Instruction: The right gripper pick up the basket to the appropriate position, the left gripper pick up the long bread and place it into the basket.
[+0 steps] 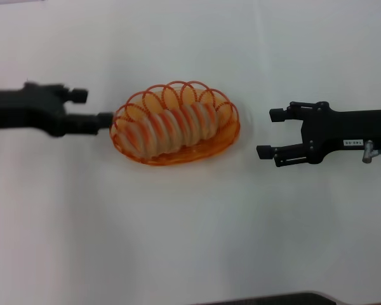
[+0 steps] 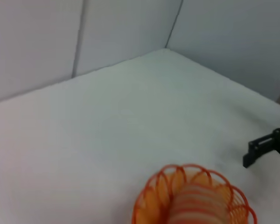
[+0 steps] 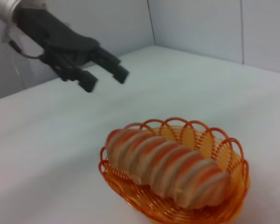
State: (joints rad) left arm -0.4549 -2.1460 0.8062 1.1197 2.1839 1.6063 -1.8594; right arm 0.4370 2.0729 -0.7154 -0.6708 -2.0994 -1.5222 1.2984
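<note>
Reading the scene, I judge the placement done: the long bread lies lengthwise inside the basket, cradled by the looped rim so it cannot roll out. The basket rests on the white table between both claws. The left gripper hovers just beside the basket's near end, fingers apart, holding nothing. The right gripper sits further off on the opposite side, fingers spread wide, empty, touching nothing.

Glossy orange wire basket – matt ridged long bread – smooth white table; pincers matt black
</note>
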